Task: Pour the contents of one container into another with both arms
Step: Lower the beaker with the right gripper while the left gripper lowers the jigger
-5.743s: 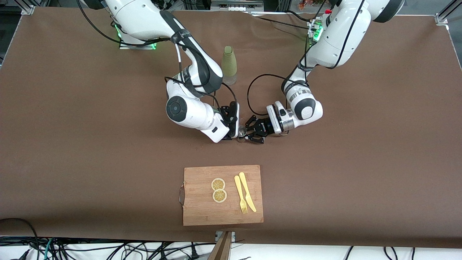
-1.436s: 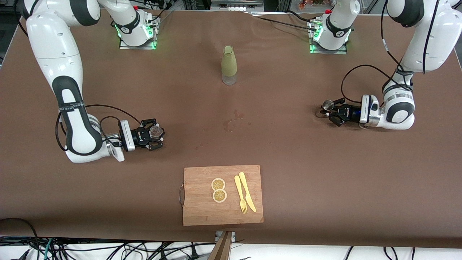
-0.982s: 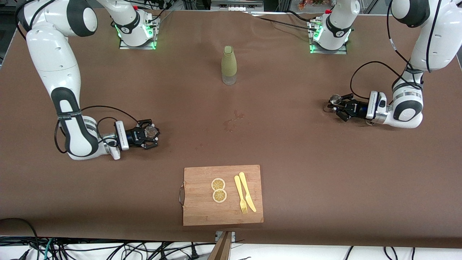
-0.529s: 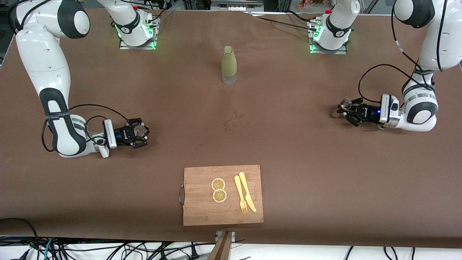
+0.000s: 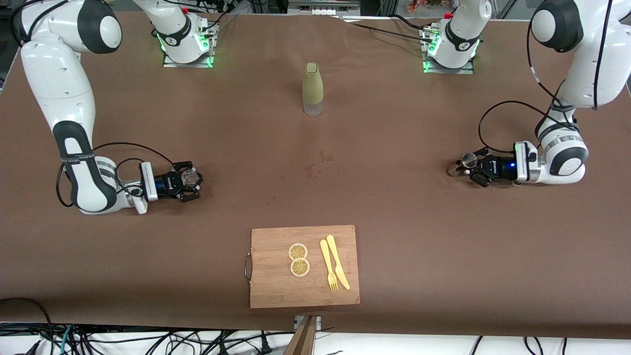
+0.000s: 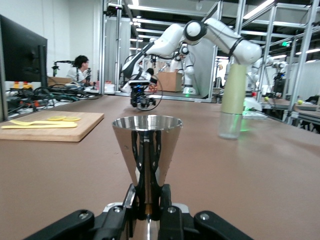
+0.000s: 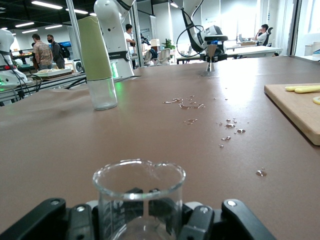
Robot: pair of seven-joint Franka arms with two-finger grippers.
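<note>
Two vessels sit well apart: left tool (image 5: 468, 165) clamped on a steel jigger (image 6: 146, 145) at its end of the desk (image 5: 394, 222), right tool (image 5: 190, 180) clamped on a glass beaker (image 7: 138, 197) at its own end. Droplets (image 7: 185, 106) mid-desk suggest the pour is probably done; only release seems left.

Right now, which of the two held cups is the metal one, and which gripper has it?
The left gripper holds the metal cup, a shiny cone flaring upward. The right gripper holds the clear glass beaker, straight-walled and see-through.
</note>
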